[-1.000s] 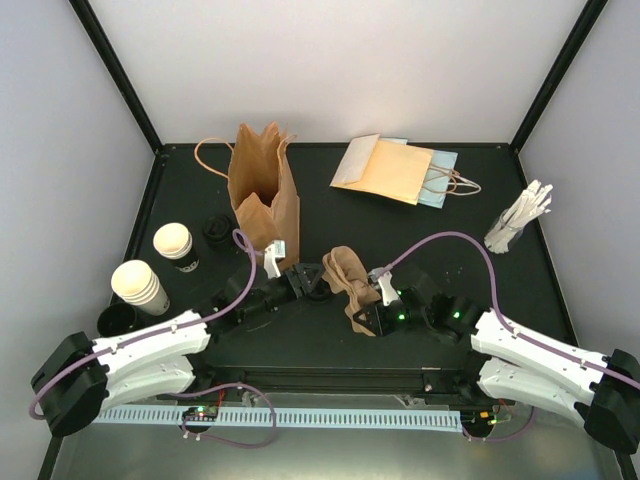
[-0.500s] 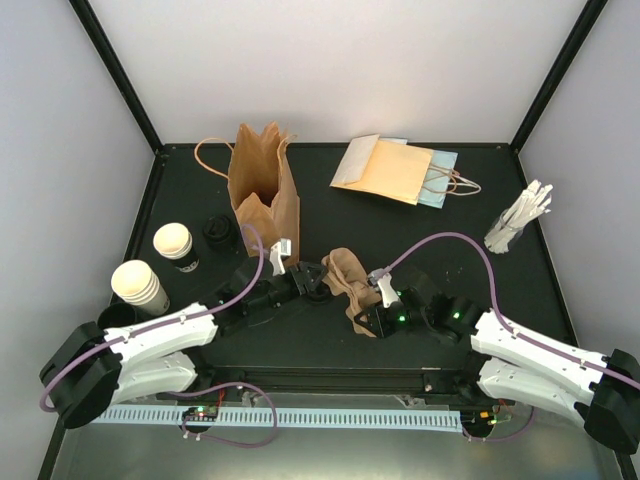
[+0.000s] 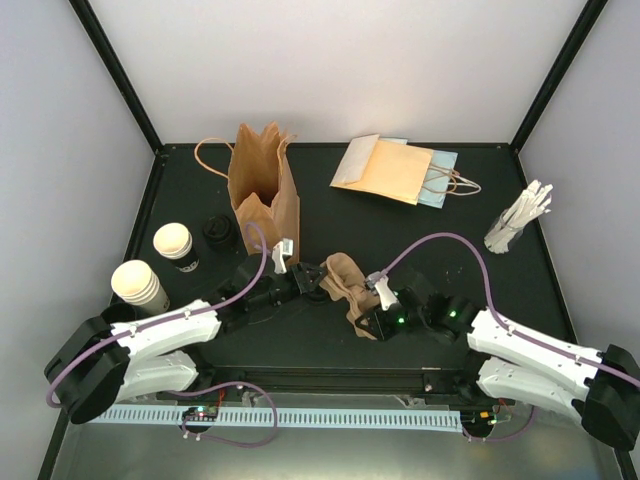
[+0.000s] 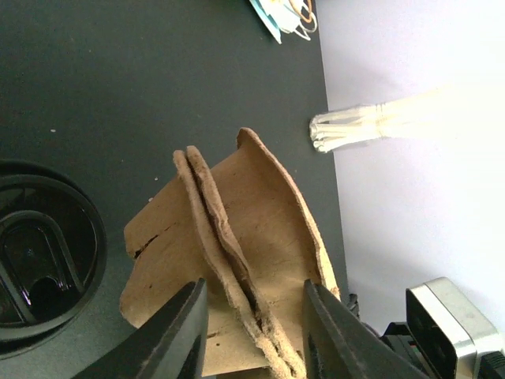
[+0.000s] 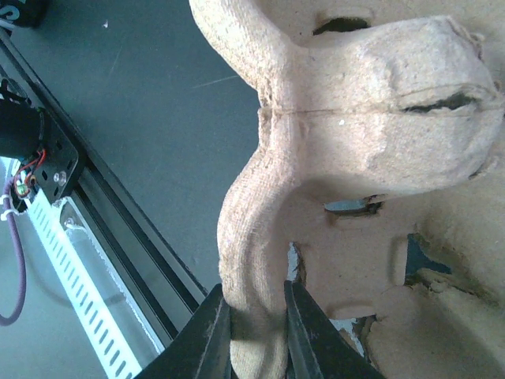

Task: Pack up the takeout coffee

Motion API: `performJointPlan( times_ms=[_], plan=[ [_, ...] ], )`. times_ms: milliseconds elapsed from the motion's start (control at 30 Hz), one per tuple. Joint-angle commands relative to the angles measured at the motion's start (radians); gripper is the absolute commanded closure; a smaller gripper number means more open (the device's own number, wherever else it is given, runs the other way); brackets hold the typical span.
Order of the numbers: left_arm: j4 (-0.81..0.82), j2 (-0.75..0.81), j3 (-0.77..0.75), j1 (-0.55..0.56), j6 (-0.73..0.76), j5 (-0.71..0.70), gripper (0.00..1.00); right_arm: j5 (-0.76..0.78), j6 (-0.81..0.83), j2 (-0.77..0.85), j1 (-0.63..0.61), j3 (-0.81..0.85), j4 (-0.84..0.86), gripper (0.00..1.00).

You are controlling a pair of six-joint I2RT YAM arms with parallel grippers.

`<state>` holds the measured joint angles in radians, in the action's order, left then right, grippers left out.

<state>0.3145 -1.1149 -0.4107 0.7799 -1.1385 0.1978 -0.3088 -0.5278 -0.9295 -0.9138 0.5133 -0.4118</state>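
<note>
The brown moulded-pulp cup carrier [image 3: 345, 280] lies folded between the two arms at mid-table. My right gripper [image 3: 368, 322] is shut on its near rim [image 5: 255, 296], the curved pulp edge [image 5: 237, 229] pinched between both fingers. My left gripper [image 3: 318, 281] straddles the carrier's doubled edge [image 4: 229, 253]; its jaws [image 4: 254, 296] stand apart with a gap on each side. One takeout coffee cup [image 3: 174, 245], cream with a black sleeve, stands at the far left, and another cream cup [image 3: 138, 284] stands nearer, both away from the grippers.
An upright brown paper bag [image 3: 265, 185] stands behind the left gripper. Flat paper bags [image 3: 395, 168] lie at the back, and a bundle of white sticks [image 3: 520, 218] at the right. Black lids lie by the cups [image 3: 215, 230] and beside the left gripper [image 4: 39, 253].
The left gripper has slid right onto the carrier's folded edge and its jaws have narrowed round it. The right gripper keeps its grip and has barely moved.
</note>
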Motion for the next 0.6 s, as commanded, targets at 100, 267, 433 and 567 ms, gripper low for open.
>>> performJointPlan(
  times_ms=[100, 267, 433, 567],
  plan=[
    [0.018, -0.024, -0.045, -0.009, 0.006, 0.032, 0.84, -0.004, 0.053, -0.019, 0.003, 0.017, -0.016, 0.83],
    [0.001, -0.029, -0.047, -0.010, 0.013, 0.034, 0.97, 0.035, 0.061, -0.030, 0.003, 0.027, -0.040, 0.74],
    [0.000, -0.037, -0.046, -0.010, 0.014, 0.042, 0.98, 0.076, 0.065, -0.020, 0.003, 0.044, -0.069, 0.67],
    [0.005, -0.043, -0.046, -0.010, 0.015, 0.049, 0.99, 0.109, 0.059, -0.019, 0.003, 0.069, -0.103, 0.59]
  ],
)
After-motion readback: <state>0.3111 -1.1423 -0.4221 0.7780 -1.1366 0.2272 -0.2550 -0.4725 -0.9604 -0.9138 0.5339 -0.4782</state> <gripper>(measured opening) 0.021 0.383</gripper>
